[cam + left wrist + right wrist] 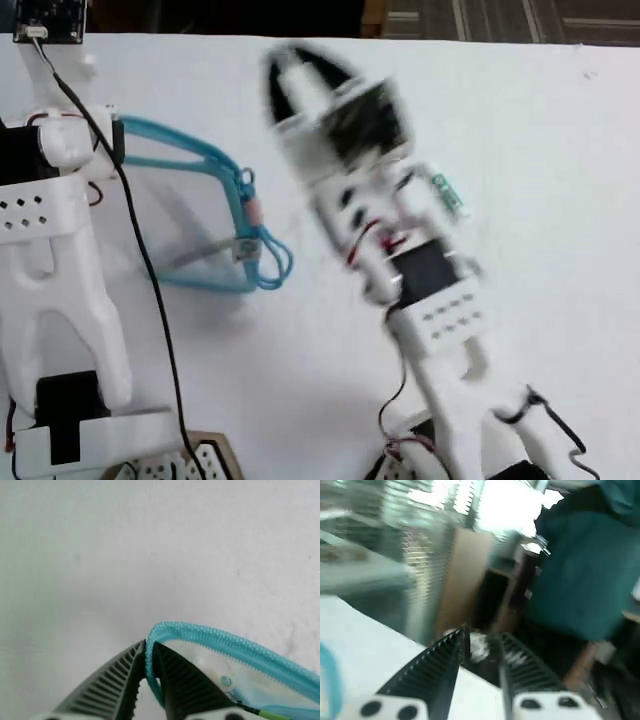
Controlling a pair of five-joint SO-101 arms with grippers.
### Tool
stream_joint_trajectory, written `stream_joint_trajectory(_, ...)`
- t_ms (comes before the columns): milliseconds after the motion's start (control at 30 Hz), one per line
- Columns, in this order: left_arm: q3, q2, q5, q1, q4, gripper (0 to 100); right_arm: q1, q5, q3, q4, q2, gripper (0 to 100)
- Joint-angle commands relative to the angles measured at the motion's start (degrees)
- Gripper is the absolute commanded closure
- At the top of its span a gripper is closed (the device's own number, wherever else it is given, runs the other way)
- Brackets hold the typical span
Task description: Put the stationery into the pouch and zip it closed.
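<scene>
The pouch (180, 215) is flat, soft clear plastic edged with a woven turquoise zip band. The left claw (148, 647) is clenched on that band at one corner, its ribbed black fingers (185, 685) pinching the tape. From there the pouch lies on the white desk (520, 120), its long axis running away from the claw to a looped blue cord (275, 265) at the far end. A black cable (150, 280) crosses in front of the pouch just beside the claw. The right claw (305, 70) is blurred and hangs above the desk, well apart from the pouch, with its fingers slightly parted.
</scene>
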Motion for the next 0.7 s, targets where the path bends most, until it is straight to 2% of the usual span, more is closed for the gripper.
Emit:
stream_joint_trajectory(0, 0.9, 6.6, 0.4, 0.2, 1.8, 98, 10.9, 7.4, -9.7, 20.2, 6.4, 78.9)
stream_joint_trajectory(100, 1.0, 6.6, 0.4, 0.2, 1.8, 98, 17.8, 14.5, -14.2, 30.5, 16.7, 74.1)
stream_joint_trajectory(300, 1.0, 6.6, 0.3, 0.2, 1.9, 98, 23.7, 18.9, -24.5, 41.5, 36.0, 73.1)
stream_joint_trajectory(667, 1.0, 6.6, 0.3, 0.1, 2.0, 98, 26.3, 19.3, -47.9, 44.5, 69.3, 73.1)
